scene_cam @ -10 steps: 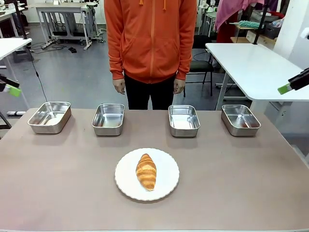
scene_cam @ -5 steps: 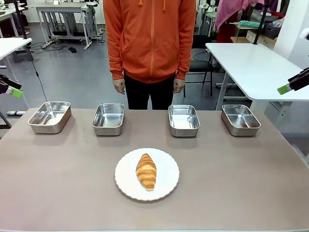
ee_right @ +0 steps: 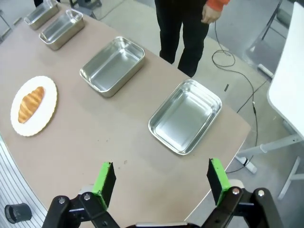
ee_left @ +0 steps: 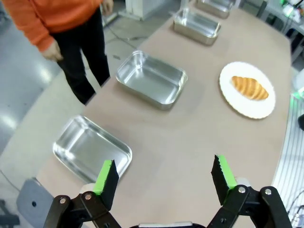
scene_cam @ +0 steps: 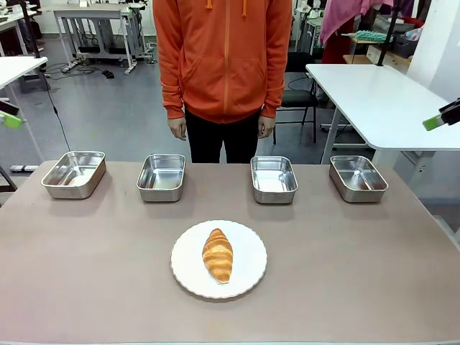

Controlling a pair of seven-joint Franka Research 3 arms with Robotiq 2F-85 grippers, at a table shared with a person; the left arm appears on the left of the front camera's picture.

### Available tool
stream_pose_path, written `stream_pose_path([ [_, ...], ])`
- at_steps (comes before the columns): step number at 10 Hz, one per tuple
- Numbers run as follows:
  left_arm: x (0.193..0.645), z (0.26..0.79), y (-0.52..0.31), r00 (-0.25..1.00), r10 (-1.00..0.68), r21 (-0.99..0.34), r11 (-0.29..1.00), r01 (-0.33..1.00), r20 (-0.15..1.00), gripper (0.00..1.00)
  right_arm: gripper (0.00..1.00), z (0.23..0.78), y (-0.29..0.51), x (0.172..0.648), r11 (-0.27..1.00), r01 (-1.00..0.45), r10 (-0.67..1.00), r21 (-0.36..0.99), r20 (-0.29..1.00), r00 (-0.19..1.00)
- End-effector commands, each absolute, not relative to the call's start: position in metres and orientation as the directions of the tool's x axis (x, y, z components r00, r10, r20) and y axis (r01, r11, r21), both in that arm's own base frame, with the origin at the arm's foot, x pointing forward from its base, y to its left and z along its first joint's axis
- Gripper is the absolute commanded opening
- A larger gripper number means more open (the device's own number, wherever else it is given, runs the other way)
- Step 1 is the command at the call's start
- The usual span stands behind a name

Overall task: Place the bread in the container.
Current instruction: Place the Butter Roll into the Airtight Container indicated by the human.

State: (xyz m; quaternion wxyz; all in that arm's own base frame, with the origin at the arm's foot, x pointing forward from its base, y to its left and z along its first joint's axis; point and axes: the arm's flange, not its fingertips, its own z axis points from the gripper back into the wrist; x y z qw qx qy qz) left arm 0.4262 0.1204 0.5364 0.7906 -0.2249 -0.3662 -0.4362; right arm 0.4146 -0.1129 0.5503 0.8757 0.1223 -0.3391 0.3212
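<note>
The bread (scene_cam: pixel 218 254), a golden-brown croissant, lies on a round white plate (scene_cam: pixel 248 277) at the near middle of the table. Several alike steel trays stand in a row at the far side, all with nothing in them; which one is the container I cannot tell. Two stand nearest the plate: one (scene_cam: pixel 161 177) left of centre, one (scene_cam: pixel 274 179) right of centre. My left gripper (ee_left: pixel 164 175) hangs open high over the table's left end, above the end tray (ee_left: pixel 92 148). Above the right end tray (ee_right: pixel 185 116), my right gripper (ee_right: pixel 161 178) is open too. Neither holds anything.
A person in an orange hoodie (scene_cam: pixel 224 57) stands at the far edge, hands at their sides. End trays sit at far left (scene_cam: pixel 74 173) and far right (scene_cam: pixel 358 177). A white table (scene_cam: pixel 381 100) stands beyond the right corner.
In the front view both green fingertips have drifted up and outward toward the picture's edges. The bread, plate, trays and person have not moved.
</note>
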Motion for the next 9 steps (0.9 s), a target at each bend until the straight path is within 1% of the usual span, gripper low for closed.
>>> stream_pose_path([
  [1,0.425,0.539,0.13,0.266,-0.473,-0.015,0.469,0.883,0.84,1.0,1.0,0.554,-0.129,0.419,0.725,-0.688,0.46,0.02,0.73,0.505],
  [6,0.42,0.556,0.137,0.231,-0.356,-0.026,0.497,0.867,0.906,1.0,1.0,0.576,-0.141,0.418,0.722,-0.691,0.408,0.037,0.783,0.469],
  [9,0.417,0.554,0.135,0.291,-0.308,-0.085,0.54,0.837,0.906,1.0,1.0,0.58,-0.144,0.418,0.718,-0.694,0.392,0.052,0.794,0.465],
])
